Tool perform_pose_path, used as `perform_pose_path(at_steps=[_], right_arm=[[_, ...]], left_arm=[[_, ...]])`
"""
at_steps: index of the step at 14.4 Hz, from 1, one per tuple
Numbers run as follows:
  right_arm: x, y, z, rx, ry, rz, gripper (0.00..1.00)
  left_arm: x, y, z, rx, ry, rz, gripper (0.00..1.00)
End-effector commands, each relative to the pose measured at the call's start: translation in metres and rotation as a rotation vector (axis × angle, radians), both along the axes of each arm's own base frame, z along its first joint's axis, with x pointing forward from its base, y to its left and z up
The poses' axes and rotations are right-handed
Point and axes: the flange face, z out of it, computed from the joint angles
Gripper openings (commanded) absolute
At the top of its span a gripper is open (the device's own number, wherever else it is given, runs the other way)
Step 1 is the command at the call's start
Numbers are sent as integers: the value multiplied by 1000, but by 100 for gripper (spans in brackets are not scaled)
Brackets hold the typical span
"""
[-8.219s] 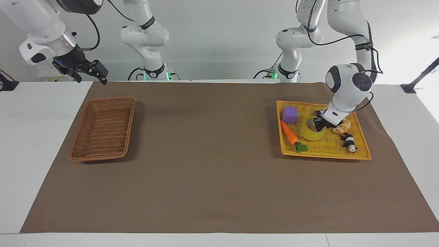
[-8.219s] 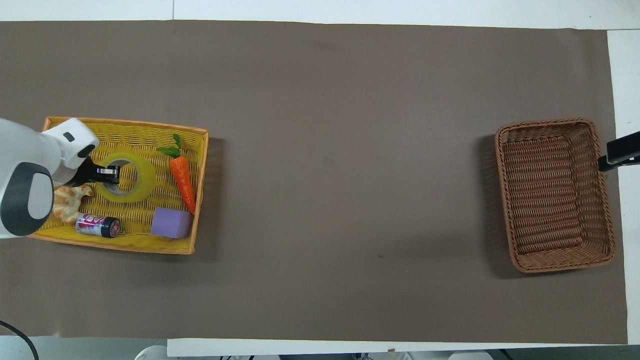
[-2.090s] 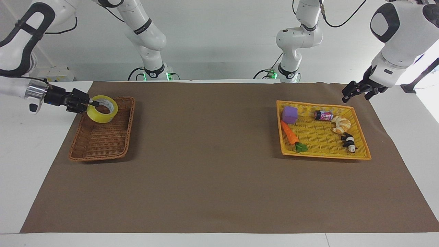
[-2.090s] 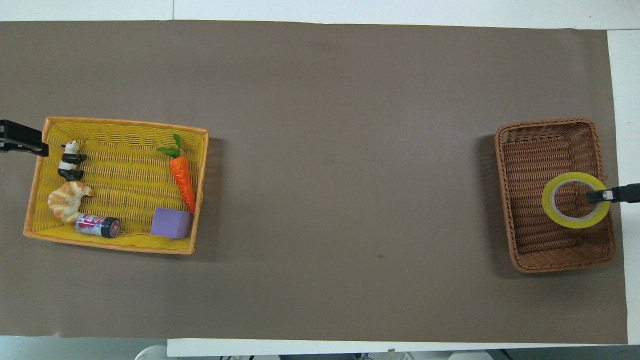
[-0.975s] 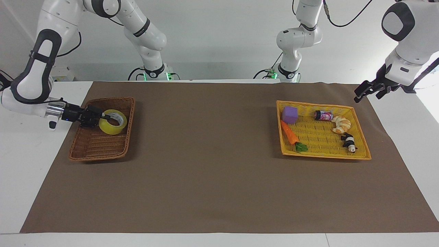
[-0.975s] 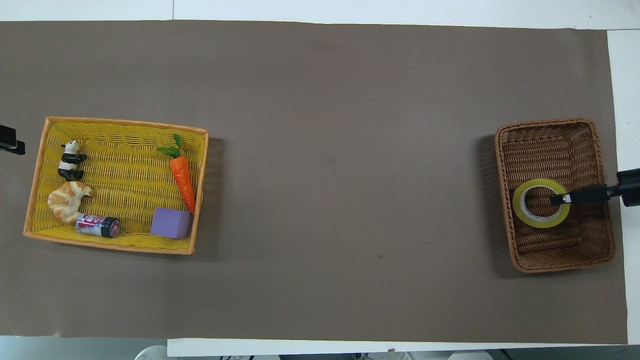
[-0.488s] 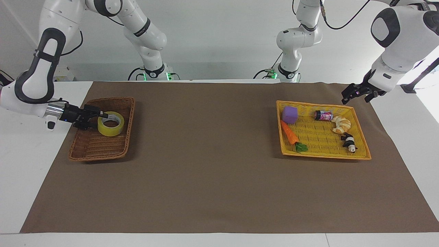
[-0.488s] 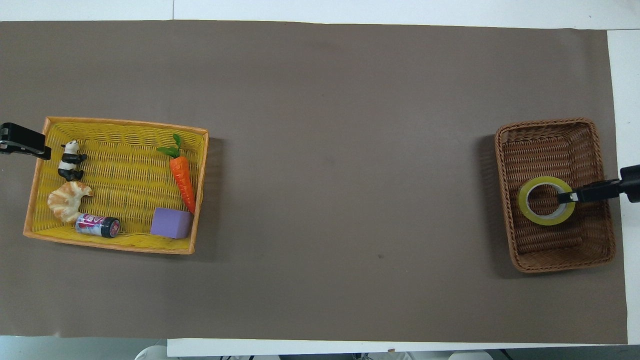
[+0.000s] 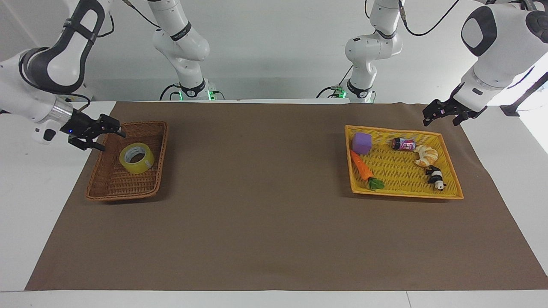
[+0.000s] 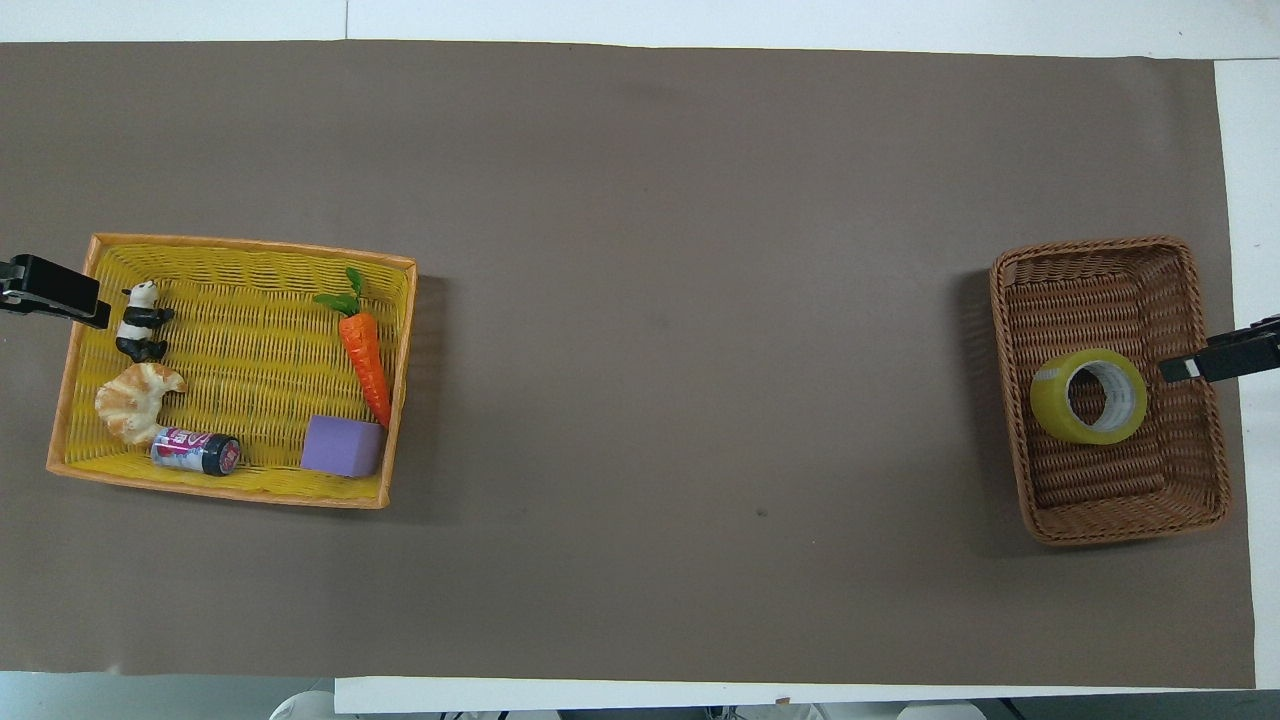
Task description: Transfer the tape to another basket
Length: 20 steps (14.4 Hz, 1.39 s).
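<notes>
The yellow translucent tape roll (image 9: 137, 158) lies inside the brown woven wicker basket (image 9: 112, 185). The right end effector (image 9: 106, 136) hovers over the basket's rim, fingers spread, empty. The left end effector (image 9: 443, 114) waits, fingers parted, empty.

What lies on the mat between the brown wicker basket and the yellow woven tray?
Nothing: both views show only bare brown mat between the brown wicker basket, which holds the yellow tape roll, and the yellow woven tray.

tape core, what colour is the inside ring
White, inside the translucent yellow tape, which lies in the brown basket; clearest in the overhead view.
</notes>
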Motion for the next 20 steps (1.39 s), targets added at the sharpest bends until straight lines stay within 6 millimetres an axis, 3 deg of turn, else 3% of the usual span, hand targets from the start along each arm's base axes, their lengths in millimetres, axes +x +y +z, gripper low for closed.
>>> perform_pose_path(at_steps=[1, 5, 7, 10, 12, 15, 16, 20], right_arm=[[7, 32, 48, -114, -32, -46, 100], [3, 79, 114, -267, 41, -183, 100], [5, 102, 129, -294, 75, -321, 100], [17, 123, 160, -306, 46, -312, 100], [29, 123, 161, -310, 48, -313, 100], [30, 129, 167, -334, 36, -302, 100], [32, 143, 167, -358, 29, -276, 100], [18, 156, 174, -373, 22, -283, 100]], left_arm=[[4, -10, 1, -8, -36, -28, 100], [3, -16, -1, -8, -25, -39, 100], [3, -29, -1, -8, -31, -63, 100], [1, -26, 2, -8, -33, -58, 100], [2, -17, 2, -7, -31, -39, 100], [2, -14, 2, -6, -32, -35, 100], [2, -15, 3, -6, -35, -36, 100], [2, -14, 2, -6, -32, -35, 100]])
